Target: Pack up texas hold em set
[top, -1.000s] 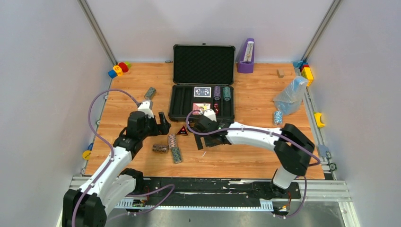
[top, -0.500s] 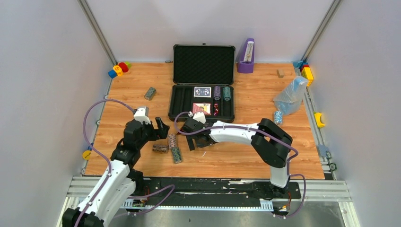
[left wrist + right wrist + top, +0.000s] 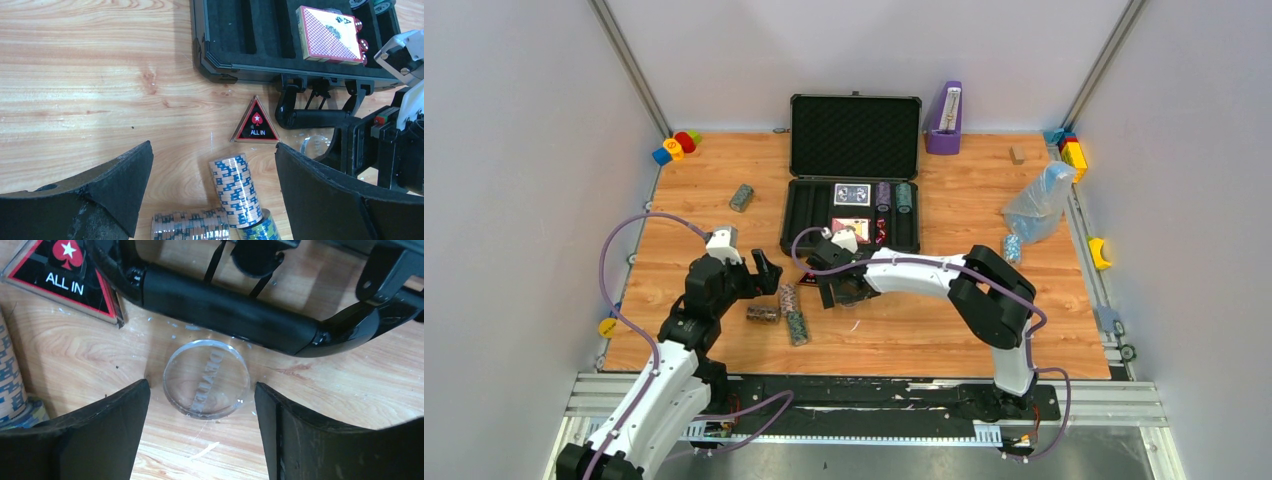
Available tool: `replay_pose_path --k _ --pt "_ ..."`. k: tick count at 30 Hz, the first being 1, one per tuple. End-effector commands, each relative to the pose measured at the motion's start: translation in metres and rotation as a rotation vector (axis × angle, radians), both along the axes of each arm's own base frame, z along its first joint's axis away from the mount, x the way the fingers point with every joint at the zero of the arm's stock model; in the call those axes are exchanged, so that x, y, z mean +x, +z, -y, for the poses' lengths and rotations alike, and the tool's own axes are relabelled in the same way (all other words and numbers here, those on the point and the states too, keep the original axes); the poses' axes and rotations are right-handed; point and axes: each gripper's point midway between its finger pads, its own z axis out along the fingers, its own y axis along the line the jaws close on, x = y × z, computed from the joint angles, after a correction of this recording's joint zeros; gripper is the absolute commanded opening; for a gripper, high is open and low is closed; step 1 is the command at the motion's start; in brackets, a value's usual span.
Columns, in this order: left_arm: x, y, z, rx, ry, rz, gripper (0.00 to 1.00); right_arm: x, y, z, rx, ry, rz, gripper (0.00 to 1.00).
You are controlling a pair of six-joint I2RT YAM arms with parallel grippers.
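Hovering open before the case [image 3: 240, 55], the left end effector [image 3: 212, 150] is being poised over chip rolls [image 3: 235, 190]; beside the case handle [image 3: 225, 310], the clear dealer button [image 3: 206, 378] is being straddled by the open right end effector [image 3: 202, 385], best centred low on the desk [image 3: 325, 400].

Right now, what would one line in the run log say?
right gripper: open, straddling dealer button | left gripper: open above chip rolls | triangle: outside case | case: open

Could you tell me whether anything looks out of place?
Chip rolls lie loose on the table: three bunched together, a lone roll left of the case, another roll by the plastic bag. The triangle and clear disc sit outside.
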Motion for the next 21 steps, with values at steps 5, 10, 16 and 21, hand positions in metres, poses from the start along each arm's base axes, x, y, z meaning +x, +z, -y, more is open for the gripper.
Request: replay_pose_path --k 5,10,16,21 --pt "0.005 0.012 0.002 -0.018 0.002 0.049 0.99 0.012 -0.015 0.002 0.013 -0.023 -0.021 0.74" --pt "0.004 0.012 0.002 -0.021 0.000 0.054 0.98 0.015 -0.011 0.001 0.041 -0.020 -0.027 0.63" --pt "0.003 0.019 0.006 -0.039 -0.018 0.065 0.99 0.018 0.021 0.003 0.083 -0.011 0.032 0.48" --pt "-0.002 0.051 0.022 -0.187 -0.038 0.055 0.99 0.017 0.051 0.008 0.143 -0.004 0.060 0.42"
